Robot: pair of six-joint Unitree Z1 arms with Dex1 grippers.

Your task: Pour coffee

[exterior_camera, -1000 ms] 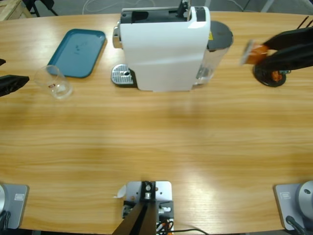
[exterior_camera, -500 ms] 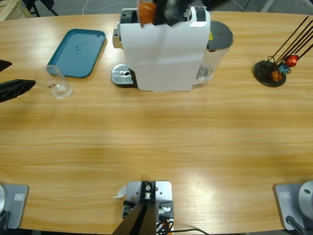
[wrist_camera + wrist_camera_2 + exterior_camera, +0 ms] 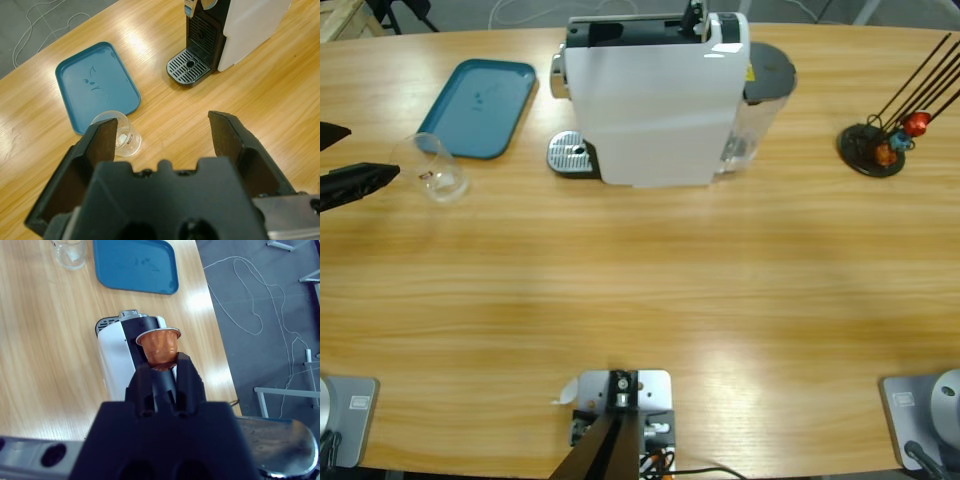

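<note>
Black on pale wood: spread wide and gripping nothing at the left gripper (image 3: pixel 162 122), low over the table (image 3: pixel 165 107) edge at 9 o'clock in the high view, probably lined up so as to close round the glass (image 3: pixel 120 137) just ahead. Upright just beyond the left jaw's tip and apart from it, clear and to all appearance dry: no coffee to be seen in it or anywhere else, so presumably yet to be brewed. Just beside the glass at its 1 o'clock, with nothing on it, the teal tray (image 3: pixel 95 85). Further on toward 12 o'clock, nothing on the drip grille (image 3: pixel 190 67) of the white coffee machine (image 3: pixel 250 20), likely where the glass must stand before any pour. Clamped on an orange capsule (image 3: pixel 159 346) at the right gripper (image 3: pixel 164 365), gripped by its body with the rim away from the jaws, held high above the machine's top, seemingly for loading; outside the high view altogether. Far off at 2 o'clock, hung on the black wire stand (image 3: pixel 870 155), a few more capsules (image 3: pixel 916 124), red and orange among them.
</note>
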